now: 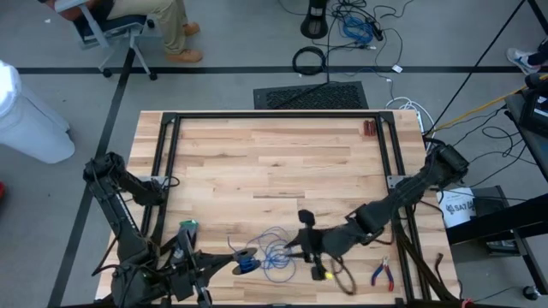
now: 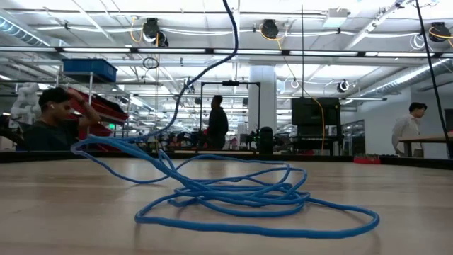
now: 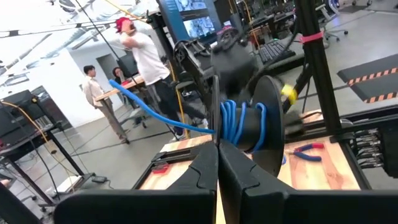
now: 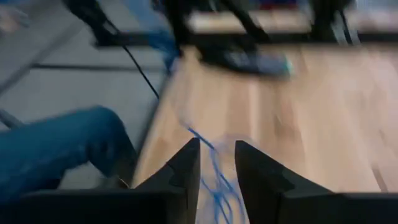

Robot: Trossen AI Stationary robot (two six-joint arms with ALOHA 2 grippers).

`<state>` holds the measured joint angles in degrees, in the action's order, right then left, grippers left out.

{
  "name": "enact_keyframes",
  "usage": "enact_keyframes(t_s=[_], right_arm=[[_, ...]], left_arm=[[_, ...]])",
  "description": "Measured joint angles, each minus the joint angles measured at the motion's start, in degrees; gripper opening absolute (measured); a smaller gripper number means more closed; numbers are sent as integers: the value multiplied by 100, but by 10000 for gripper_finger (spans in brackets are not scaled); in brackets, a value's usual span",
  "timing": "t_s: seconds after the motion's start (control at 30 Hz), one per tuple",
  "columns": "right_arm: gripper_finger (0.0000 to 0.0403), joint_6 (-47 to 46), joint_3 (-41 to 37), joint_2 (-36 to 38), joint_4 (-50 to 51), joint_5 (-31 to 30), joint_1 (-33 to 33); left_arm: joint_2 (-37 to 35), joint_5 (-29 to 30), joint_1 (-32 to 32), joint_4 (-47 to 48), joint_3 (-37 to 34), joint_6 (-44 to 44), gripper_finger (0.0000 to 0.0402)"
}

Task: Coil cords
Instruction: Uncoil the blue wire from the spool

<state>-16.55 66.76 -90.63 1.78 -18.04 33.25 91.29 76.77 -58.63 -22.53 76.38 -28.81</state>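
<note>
The cords are one thin blue wire. Most of it lies as loose loops on the wooden table. Several turns are wound into a small coil around a dark round core, just beyond the shut fingers of my left gripper at the near left. One strand rises from the loops to that coil. My right gripper hovers open just right of and over the loops, with the wire showing on the table through its gap. My left gripper is shut at the coil of blue wire, coming at it level. It holds the dark spool that the wire is wound on. The coil sits lifted clear of the table, its tail running slack down to the loose loops.
Red-handled pliers lie at the near right, with a small yellow thing and a thicker black cable beside my right arm. A black frame borders the table. People stand in the room behind.
</note>
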Motion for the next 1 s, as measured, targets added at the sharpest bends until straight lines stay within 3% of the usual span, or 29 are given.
enact_keyframes(t_s=[0.17, 0.3, 0.5, 0.7, 0.83, 1.0], right_arm=[[95, 1228, 2, -137, -1913, -1, 332], [100, 1713, 2, -325, -2765, -15, 461], [132, 2216, 2, -398, -2770, -816, 490], [164, 2404, 2, -461, -2761, -1093, 471], [161, 2476, 2, -563, -2797, -1090, 451], [125, 2476, 2, -592, -2860, -1065, 393]], left_arm=[[0, 0, 4, 12, 0, 4, 2], [0, 0, 4, 58, 0, 4, 2], [0, 0, 23, 56, 0, 4, 2], [0, -16, 52, 56, 0, 15, 2], [0, -93, 63, 82, 0, 145, 2], [0, -100, 84, 101, 0, 148, 2]])
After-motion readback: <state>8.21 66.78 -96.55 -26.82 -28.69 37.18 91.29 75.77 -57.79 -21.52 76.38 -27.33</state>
